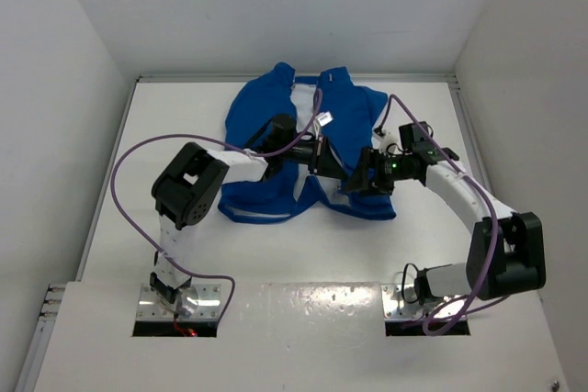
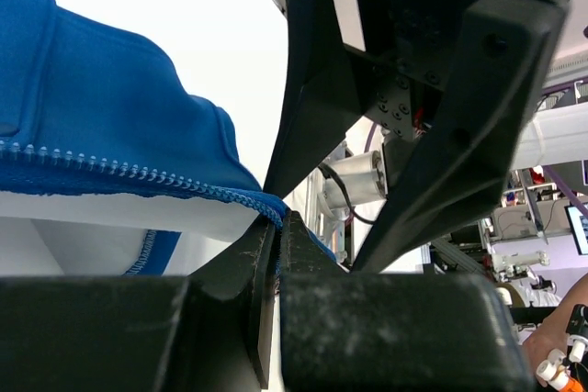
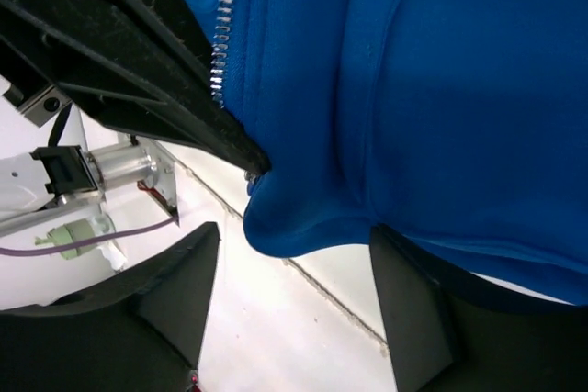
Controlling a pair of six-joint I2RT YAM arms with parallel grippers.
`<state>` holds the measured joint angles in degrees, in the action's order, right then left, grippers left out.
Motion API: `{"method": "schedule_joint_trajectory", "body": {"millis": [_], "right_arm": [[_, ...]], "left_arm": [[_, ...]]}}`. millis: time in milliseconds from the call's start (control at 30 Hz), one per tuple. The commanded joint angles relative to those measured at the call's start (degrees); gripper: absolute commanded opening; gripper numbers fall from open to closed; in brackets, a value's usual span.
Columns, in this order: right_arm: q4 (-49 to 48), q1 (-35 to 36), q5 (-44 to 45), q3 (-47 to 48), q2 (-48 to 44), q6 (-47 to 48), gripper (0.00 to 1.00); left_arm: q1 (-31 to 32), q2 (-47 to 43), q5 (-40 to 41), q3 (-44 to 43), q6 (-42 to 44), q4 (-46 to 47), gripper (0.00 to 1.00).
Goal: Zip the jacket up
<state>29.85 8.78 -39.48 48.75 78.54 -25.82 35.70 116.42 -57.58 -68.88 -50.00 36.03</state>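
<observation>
On the white table, at its far middle: jacket, flat, front up, collar away from the arms. Nothing zipped as far as shows: front panels parted, white lining bare at the collar and again at the hem. Judged barely begun. Left to do: bring both hem ends together, seat one side in the slider, run it up to the collar.

At the hem, left gripper: pressed together, pinching the cloth at the zipper's bottom end. Just beside it, right gripper: spread, astride the same blue hem corner, gripping nothing by the look of it. Meet over the lower front and hide it from above.

Of the zipper, one row of light teeth along the held edge, a short stretch of a second below it; slider not made out.

In the way: purple cable arcing above the jacket's side by the right arm, likely to drag on cloth.
</observation>
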Motion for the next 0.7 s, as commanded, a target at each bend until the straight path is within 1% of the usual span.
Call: {"method": "schedule_joint_trajectory", "body": {"millis": [0,100,133,167,300,433,533,567,667], "right_arm": [[-2.33,0.36,-1.38,1.61,1.0,-2.03,0.65],[-3.04,0.28,-2.26,1.87,1.7,-2.65,0.54],[-2.86,-0.07,-2.26,1.79,1.79,-2.91,0.47],[-3.04,0.27,-2.18,1.96,2.05,-2.92,0.44],[-3.39,0.28,-2.44,2.14,2.84,-3.53,0.42],[-3.74,0.19,-2.7,2.93,3.81,-4.15,0.42],[-4.27,0.28,-3.05,3.54,4.34,-4.32,0.37],[-4.27,0.28,-3.05,3.54,4.42,-4.5,0.32],[-4.45,0.28,-3.14,4.07,4.69,-4.67,0.26]], "left_arm": [[0.86,0.3,0.1,-2.48,1.22,1.32,0.08],[0.86,0.3,0.1,-2.49,1.75,1.32,0.08],[0.86,0.3,0.1,-2.49,1.75,1.32,0.08],[0.86,0.3,0.1,-2.49,1.75,0.8,0.08],[0.86,0.3,0.1,-2.49,2.27,0.8,0.08],[0.86,0.3,0.1,-3.01,2.27,0.8,0.08],[0.86,0.3,0.1,-3.01,2.27,0.8,0.08],[0.86,0.82,0.1,-3.01,2.27,0.8,0.08],[0.86,0.83,0.1,-3.01,2.27,0.8,0.08]]}}
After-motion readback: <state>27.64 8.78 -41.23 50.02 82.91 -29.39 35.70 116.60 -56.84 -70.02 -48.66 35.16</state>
